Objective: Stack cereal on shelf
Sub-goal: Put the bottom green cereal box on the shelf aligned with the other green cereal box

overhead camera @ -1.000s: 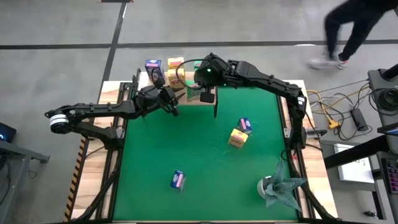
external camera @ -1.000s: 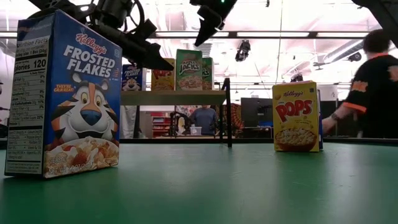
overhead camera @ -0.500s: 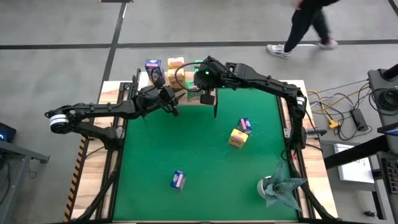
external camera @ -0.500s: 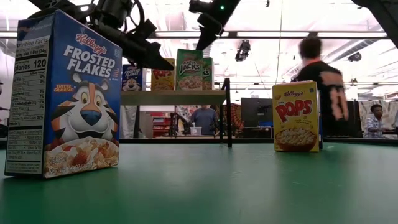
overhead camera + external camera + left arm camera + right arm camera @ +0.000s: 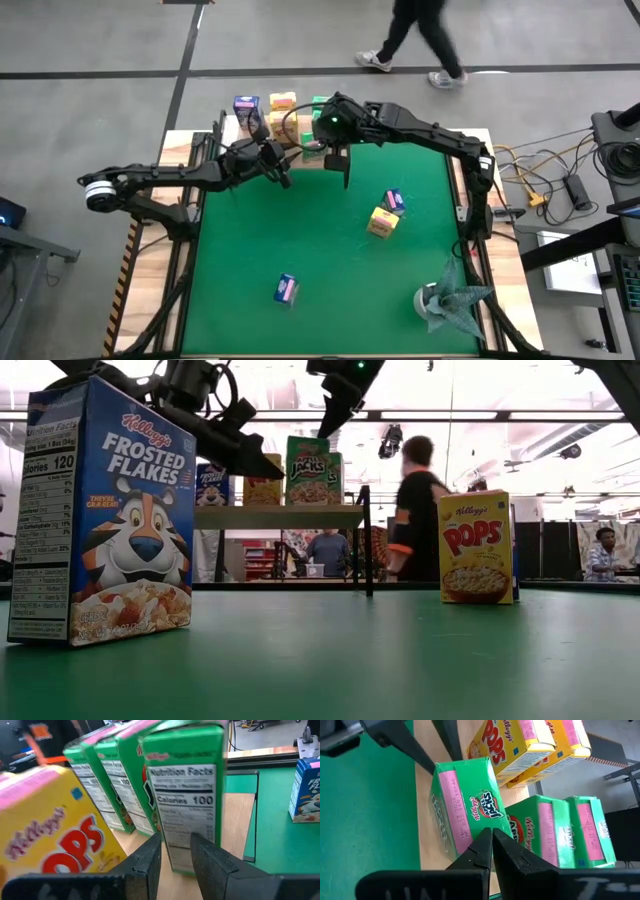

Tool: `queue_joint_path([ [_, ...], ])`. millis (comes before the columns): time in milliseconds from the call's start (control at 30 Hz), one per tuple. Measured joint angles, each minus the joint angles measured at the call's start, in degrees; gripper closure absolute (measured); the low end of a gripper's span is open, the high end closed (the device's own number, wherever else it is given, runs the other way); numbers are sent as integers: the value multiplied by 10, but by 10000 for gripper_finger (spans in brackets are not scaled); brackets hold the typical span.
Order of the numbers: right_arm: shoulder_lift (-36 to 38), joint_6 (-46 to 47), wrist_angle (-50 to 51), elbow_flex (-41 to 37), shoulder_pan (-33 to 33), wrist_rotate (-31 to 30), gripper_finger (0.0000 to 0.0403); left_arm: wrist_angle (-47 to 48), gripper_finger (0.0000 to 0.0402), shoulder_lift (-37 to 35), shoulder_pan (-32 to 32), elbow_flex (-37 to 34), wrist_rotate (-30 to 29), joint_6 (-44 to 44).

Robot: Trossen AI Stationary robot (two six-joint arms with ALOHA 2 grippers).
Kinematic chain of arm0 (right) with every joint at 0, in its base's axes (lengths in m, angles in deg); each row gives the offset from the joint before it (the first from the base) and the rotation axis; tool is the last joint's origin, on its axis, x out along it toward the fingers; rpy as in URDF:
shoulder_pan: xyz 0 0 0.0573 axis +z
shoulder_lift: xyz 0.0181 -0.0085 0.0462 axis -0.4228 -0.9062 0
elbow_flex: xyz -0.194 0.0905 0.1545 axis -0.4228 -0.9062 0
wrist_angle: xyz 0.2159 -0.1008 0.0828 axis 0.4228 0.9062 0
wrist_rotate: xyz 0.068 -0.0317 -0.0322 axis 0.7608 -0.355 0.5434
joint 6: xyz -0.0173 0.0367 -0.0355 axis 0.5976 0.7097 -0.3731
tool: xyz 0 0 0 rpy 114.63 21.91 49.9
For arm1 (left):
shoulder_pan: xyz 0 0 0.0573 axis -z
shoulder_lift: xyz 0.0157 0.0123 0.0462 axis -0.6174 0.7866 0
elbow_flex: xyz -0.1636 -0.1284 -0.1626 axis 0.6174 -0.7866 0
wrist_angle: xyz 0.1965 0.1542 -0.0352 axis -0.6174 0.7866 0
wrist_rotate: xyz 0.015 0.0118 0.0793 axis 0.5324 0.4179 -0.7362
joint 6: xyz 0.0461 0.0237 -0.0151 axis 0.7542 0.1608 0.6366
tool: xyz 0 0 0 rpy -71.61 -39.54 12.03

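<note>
High view: light wood shelf board (image 5: 300,160) at upper centre of green-matted bench (image 5: 320,250). Left gripper (image 5: 280,170) and right gripper (image 5: 345,172) both at shelf's near edge.

Low view: blue Frosted Flakes box (image 5: 105,510) at left foreground, yellow Pops box (image 5: 476,547) at right.

Left wrist view: jaws narrowly parted, empty, just before green Apple Jacks box (image 5: 187,795).

Right wrist view: jaws closed, empty, above same box.

A green mat (image 5: 320,250) covers the table — a spiky potted plant sits at one corner. A person (image 5: 415,35) walks past beyond.
</note>
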Motion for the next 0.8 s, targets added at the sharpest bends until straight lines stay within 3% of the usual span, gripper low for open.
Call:
queue_joint_path([
  [367,3,0,2,1,0,-3,394,-14,314,58,0,28,0,4],
  [500,9,-3,3,1,0,-30,394,-7,314,75,0,39,0,5],
  [800,22,-8,5,1,0,-46,394,0,314,76,1,43,0,1],
])
